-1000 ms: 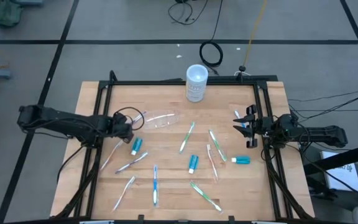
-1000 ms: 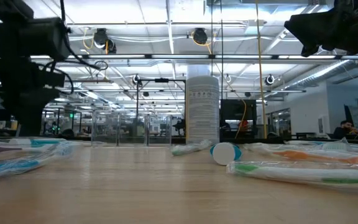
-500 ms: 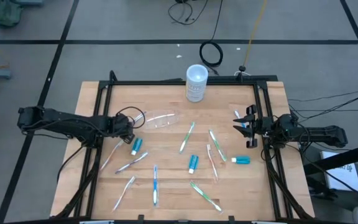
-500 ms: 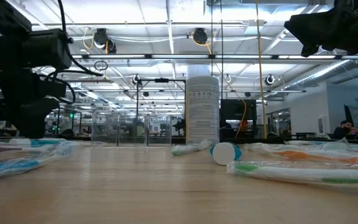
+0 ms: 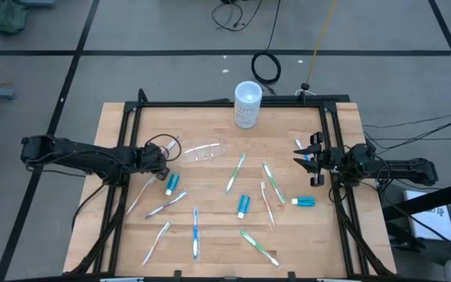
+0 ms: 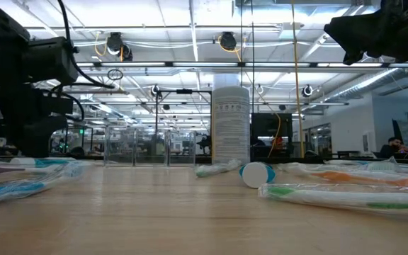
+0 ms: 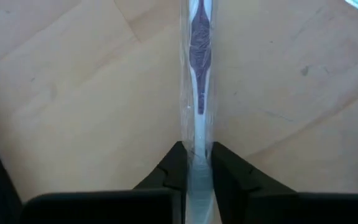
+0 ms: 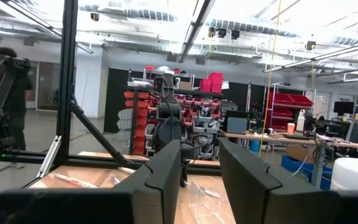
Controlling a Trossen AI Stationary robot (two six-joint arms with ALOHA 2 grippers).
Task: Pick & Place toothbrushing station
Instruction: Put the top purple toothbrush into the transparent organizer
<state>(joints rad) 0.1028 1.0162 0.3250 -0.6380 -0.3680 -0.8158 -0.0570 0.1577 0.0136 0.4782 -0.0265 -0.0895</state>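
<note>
The work surface is a pale wooden bench (image 5: 210, 235) inside a black frame, standing on a grey tiled floor. The low view looks across it into a large, brightly lit hall. All positions below are referenced to the white canister (image 5: 247, 104), which stands upright at the far edge of the bench.

1. Task item. The toothbrushing station (image 5: 202, 150) is a clear holder with tall-walled compartments. It stands upright on the bench, forward of the canister and towards my left arm's side. Neither tool touches it, and I can see nothing inside it.

2. My left tool (image 7: 196, 177). It is positioned further from the canister than the station is, on the same side, and is near the station's end but clear of it. My wrist view shows both fingers clenched on a wrapped toothbrush (image 7: 199, 112) with a purple handle, which lies along the bench.

3. My right tool (image 5: 308, 161). It waits at my right arm's edge of the bench, well apart from the canister. Its fingers are released, with a visible gap between them and nothing held.

4. Other items. Loose toothbrushes (image 5: 235, 172) and toothpaste tubes (image 5: 171, 183) lie scattered on the bench forward of the canister.

5. Progress. I judge the task to be at an early stage. The station has not been lifted or grasped. The only grip in effect is on a toothbrush, not on the holder. The transfer and the set-down of the toothbrush remain to be done. The pictures do not indicate a destination.
</note>
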